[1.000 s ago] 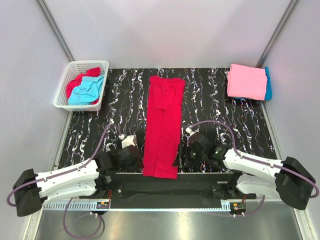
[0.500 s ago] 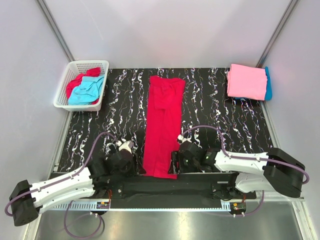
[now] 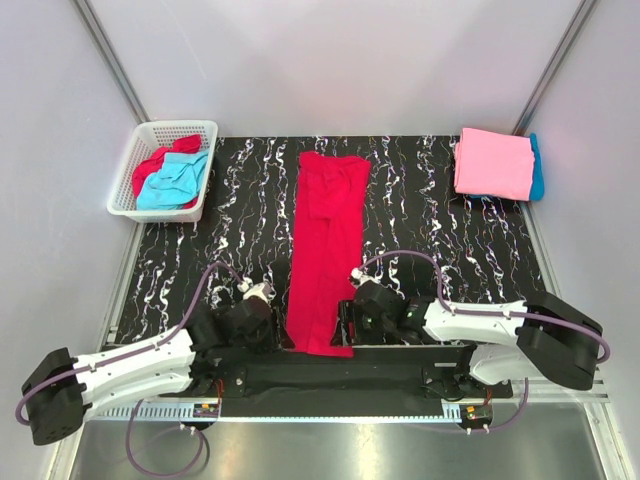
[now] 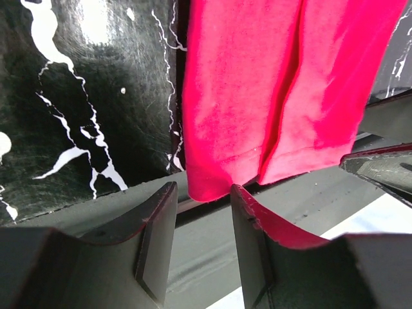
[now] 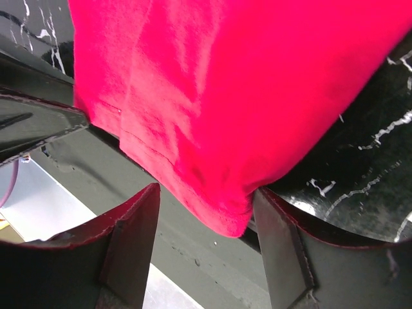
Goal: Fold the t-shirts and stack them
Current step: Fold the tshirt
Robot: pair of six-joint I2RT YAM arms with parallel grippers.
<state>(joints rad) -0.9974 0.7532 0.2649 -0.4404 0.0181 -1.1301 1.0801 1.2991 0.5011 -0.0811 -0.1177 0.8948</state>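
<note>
A crimson red t-shirt point(image 3: 325, 250) lies folded into a long narrow strip down the middle of the table, its bottom hem hanging over the near edge. My left gripper point(image 3: 279, 335) is open at the hem's left corner point(image 4: 209, 187), which sits between the fingertips. My right gripper point(image 3: 350, 322) is open at the hem's right corner point(image 5: 225, 212), which hangs between its fingers. A folded pink t-shirt point(image 3: 493, 163) lies on a turquoise blue one point(image 3: 537, 168) at the back right.
A white lattice basket point(image 3: 135, 160) at the back left holds crumpled red point(image 3: 152, 165) and turquoise point(image 3: 174, 183) shirts. The grey mounting rail point(image 4: 212, 244) runs just below the table's near edge. The table top is black with white marbling point(image 3: 440, 230).
Both grippers have moved toward the near edge and inward, from beside the shirt's lower part to its two hem corners. The shirt has not moved.
</note>
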